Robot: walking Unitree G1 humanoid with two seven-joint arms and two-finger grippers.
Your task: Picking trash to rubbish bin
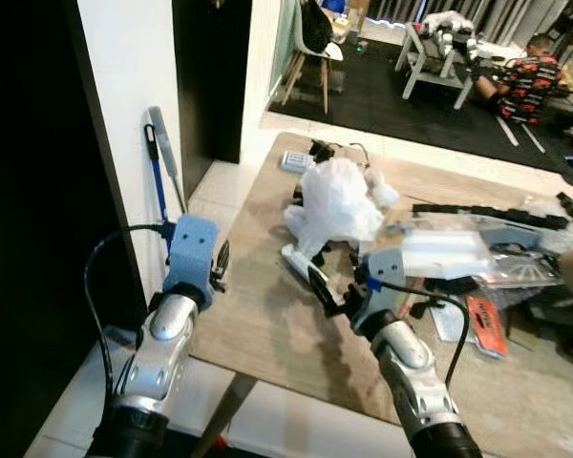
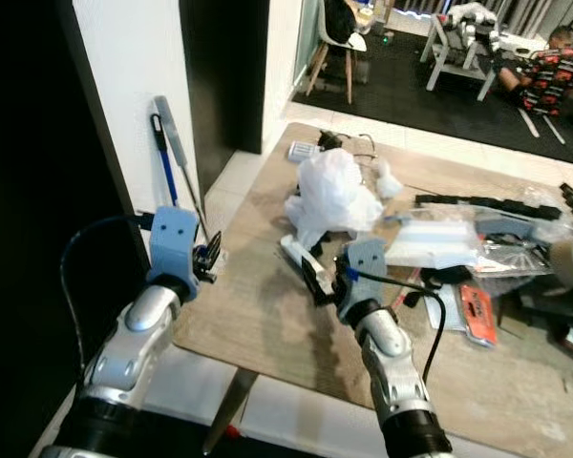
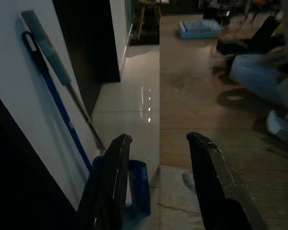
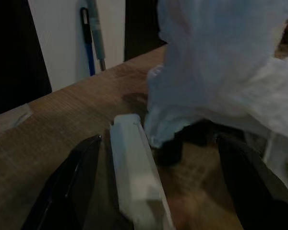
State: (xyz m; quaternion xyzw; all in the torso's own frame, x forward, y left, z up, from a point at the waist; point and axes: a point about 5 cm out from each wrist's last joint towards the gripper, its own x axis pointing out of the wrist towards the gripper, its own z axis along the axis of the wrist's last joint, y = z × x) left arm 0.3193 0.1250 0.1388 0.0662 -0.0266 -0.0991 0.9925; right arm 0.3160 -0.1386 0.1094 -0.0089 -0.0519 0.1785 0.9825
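A crumpled white plastic bag point(image 1: 338, 200) sits on the light wooden bench point(image 1: 258, 315), toward its far side, and serves as the landmark here. Just in front of the bag, on the robot's side, lies a flat white oblong piece of packaging point(image 4: 137, 175), its far end tucked against the bag's lower folds.

The right pincer point(image 1: 327, 291) hovers low over the bench just before the bag, its two black fingers spread wide with the white oblong piece between them; in the right wrist view neither finger touches it, and the pincer holds nothing.

The left pincer point(image 3: 158, 184) is well to the left of the bag, at the bench's left edge. Its fingers stand apart and empty, one over the wood and one past the edge above the pale tiled floor point(image 3: 129, 110).

Left of the bag, beyond the bench's edge, a blue-handled dustpan point(image 1: 159, 176) and a grey-handled tool point(image 2: 177, 143) lean against the white wall point(image 1: 124, 114).

To the right of the bag the bench carries a clutter of clear plastic wrapping point(image 1: 458, 253), black parts and a red-and-black packet point(image 1: 485, 327).

Far behind the bag, a person in a patterned red shirt point(image 1: 530, 76) sits on a dark floor near a white stool point(image 1: 437, 57).
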